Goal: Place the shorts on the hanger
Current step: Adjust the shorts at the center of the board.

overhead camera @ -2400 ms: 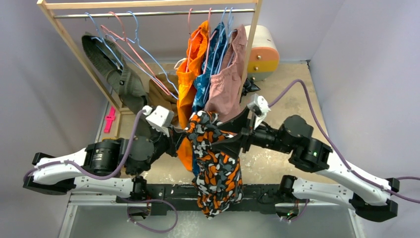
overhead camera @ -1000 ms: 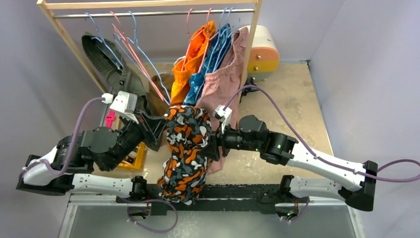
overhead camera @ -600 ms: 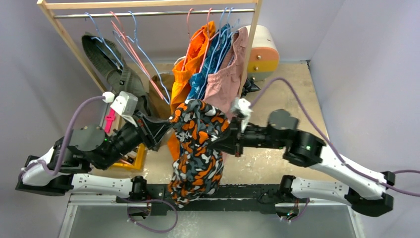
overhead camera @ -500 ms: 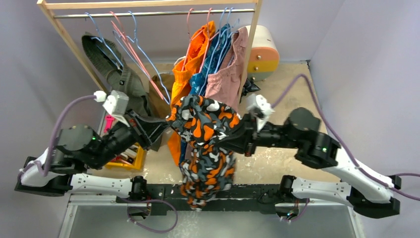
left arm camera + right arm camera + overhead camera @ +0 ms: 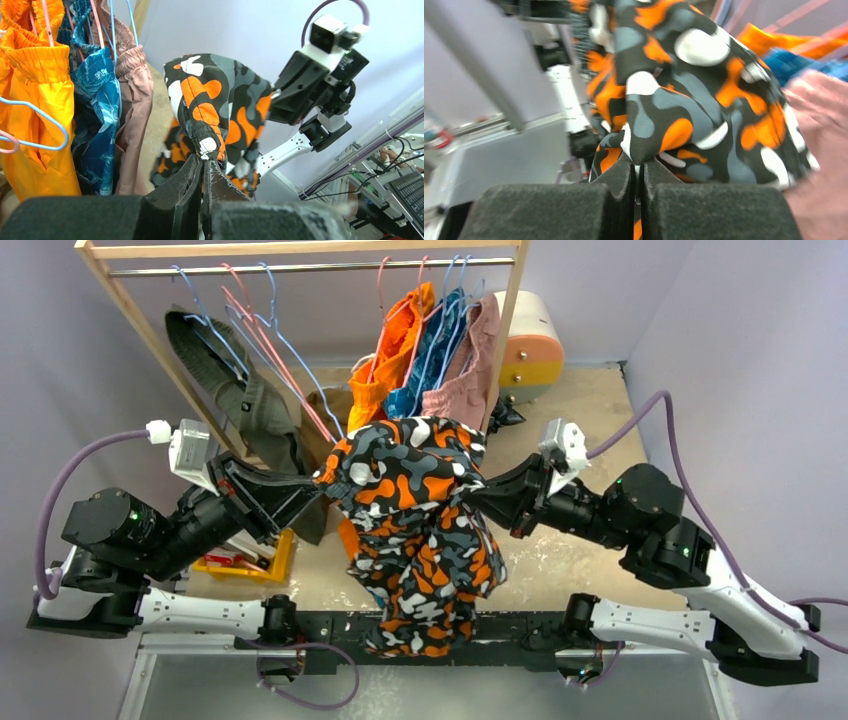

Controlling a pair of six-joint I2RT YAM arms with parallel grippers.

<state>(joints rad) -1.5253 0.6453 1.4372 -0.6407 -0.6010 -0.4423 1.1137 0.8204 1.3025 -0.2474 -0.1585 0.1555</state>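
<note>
At the near left of the table (image 5: pixel 590 430), a yellow bin (image 5: pixel 281 556) is sitting half hidden under the left arm. It is holding something red that is too covered to make out.

Just past the arm bases, the shorts (image 5: pixel 420 520) are hanging in the air between the two arms. They are being held up at the top and are drooping down over the table's near edge.

The left claw (image 5: pixel 322 483) is pressing its fingers almost fully together on the left end of the shorts, and its wrist view is showing the gathered hem pinched at the fingertips. The right claw (image 5: pixel 472 498) is clamping the opposite end the same way, with its jaws nearly touching and a fold of the print squeezed between them.

Farther back, the rail (image 5: pixel 300 268) is carrying orange shorts (image 5: pixel 390 360), blue shorts (image 5: pixel 432 360) and pink shorts (image 5: pixel 462 390) side by side at its right end, just behind the held shorts. The hanger (image 5: pixel 268 285) is hanging at the rail's left end among other light-blue and pink-red ones. It is well apart from the shorts and beside an olive garment (image 5: pixel 225 370).
</note>
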